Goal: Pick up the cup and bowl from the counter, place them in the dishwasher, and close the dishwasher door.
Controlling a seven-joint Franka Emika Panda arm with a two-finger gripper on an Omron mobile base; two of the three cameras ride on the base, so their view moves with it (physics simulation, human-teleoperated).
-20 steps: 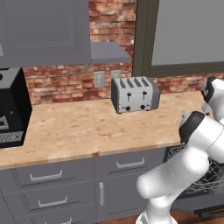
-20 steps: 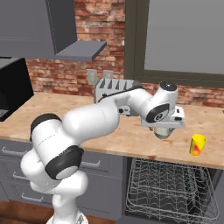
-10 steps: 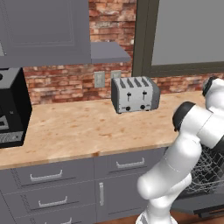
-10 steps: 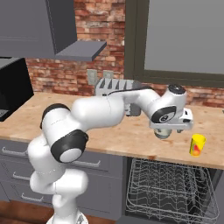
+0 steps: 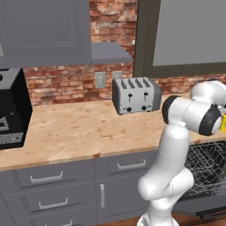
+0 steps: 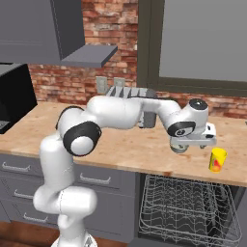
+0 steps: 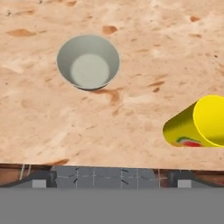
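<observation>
Nothing is loaded yet. The yellow cup [image 6: 217,159] stands upright on the desk [image 6: 125,144], near the front edge, above the open dishwasher [image 6: 190,214]. The grey bowl [image 7: 88,62] sits on the desk too, well apart from the cup; in the right base view the robot's gripper covers part of it. The gripper [image 6: 193,144] hangs over the desk just beside the cup, on the toaster [image 5: 136,95] side of it, fingers spread wide and holding nothing.

The dishwasher rack [image 6: 188,207] is pulled out below the desk edge, with no dishes in it that can be seen. The door is down; little of it shows.

Judged remaining: grasp and place the cup, then the bowl, then shut the door. All steps are still to do.
</observation>
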